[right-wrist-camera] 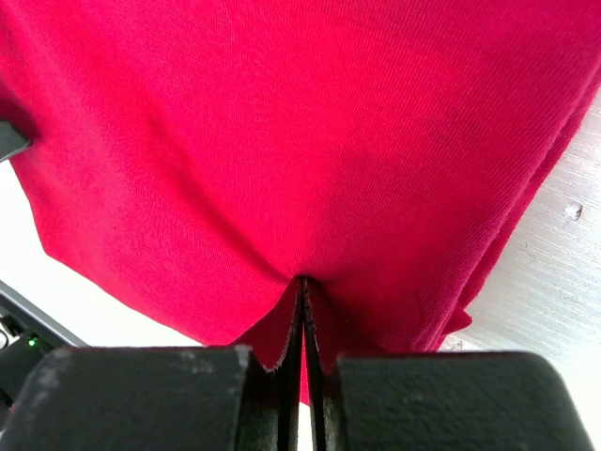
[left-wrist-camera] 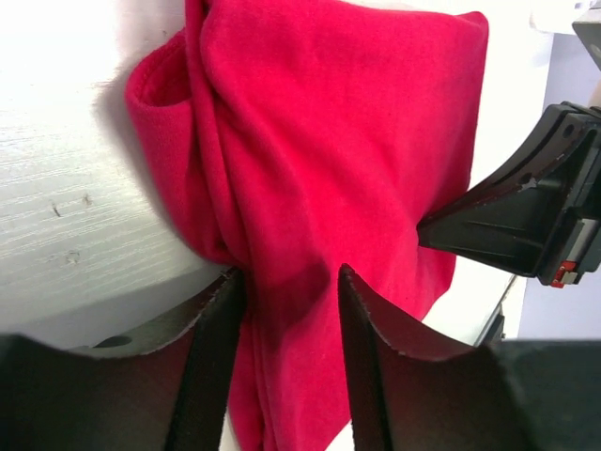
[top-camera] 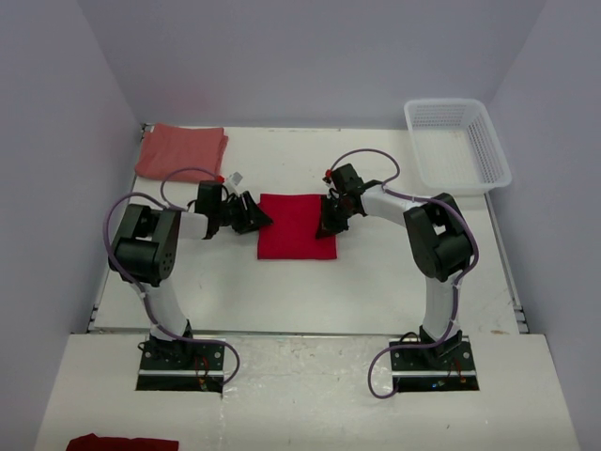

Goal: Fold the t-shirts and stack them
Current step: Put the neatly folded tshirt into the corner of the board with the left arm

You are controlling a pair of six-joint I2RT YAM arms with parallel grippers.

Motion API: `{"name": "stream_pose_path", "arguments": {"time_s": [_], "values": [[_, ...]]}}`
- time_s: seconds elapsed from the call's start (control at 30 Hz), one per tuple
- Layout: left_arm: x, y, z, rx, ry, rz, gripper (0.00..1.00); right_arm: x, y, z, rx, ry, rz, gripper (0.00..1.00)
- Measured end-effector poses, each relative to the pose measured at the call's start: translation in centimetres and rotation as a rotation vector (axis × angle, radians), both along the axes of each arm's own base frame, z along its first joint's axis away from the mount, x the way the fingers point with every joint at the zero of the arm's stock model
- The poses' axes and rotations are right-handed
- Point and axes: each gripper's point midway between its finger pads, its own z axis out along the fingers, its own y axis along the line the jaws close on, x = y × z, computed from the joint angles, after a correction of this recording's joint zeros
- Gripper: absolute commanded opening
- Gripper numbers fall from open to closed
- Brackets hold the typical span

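The bright red t-shirt (top-camera: pixel 296 225) lies folded into a rectangle at the table's middle. My left gripper (top-camera: pixel 261 222) is at its left edge; in the left wrist view its jaws (left-wrist-camera: pixel 286 278) stand apart, straddling a bunched fold of the red shirt (left-wrist-camera: pixel 329 141). My right gripper (top-camera: pixel 329 225) is at the shirt's right edge, and in the right wrist view (right-wrist-camera: pixel 302 282) it is shut on a pinch of the red cloth (right-wrist-camera: pixel 300 132). The right gripper also shows in the left wrist view (left-wrist-camera: pixel 526 221). The salmon-red t-shirt (top-camera: pixel 181 151) lies folded at the back left corner.
A white lattice basket (top-camera: pixel 488 141) stands at the back right corner. A dark red cloth (top-camera: pixel 108 442) lies on the near ledge at the bottom left. The arm bases are bolted at the near edge. Walls close in the left, back and right.
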Motion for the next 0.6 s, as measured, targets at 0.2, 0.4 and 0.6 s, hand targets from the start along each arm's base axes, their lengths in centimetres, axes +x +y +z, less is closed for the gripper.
{"name": "stream_pose_path", "arguments": {"time_s": [0.2, 0.4, 0.6], "values": [[0.13, -0.03, -0.38, 0.000, 0.006, -0.001, 0.39, 0.02, 0.10, 0.03, 0.005, -0.001, 0.002, 0.00], [0.30, -0.29, -0.47, -0.011, 0.008, -0.014, 0.38, 0.00, 0.22, 0.03, 0.014, 0.002, 0.006, 0.00], [0.38, -0.59, -0.59, -0.029, 0.011, -0.028, 0.34, 0.01, 0.20, 0.03, 0.015, 0.003, 0.005, 0.00]]}}
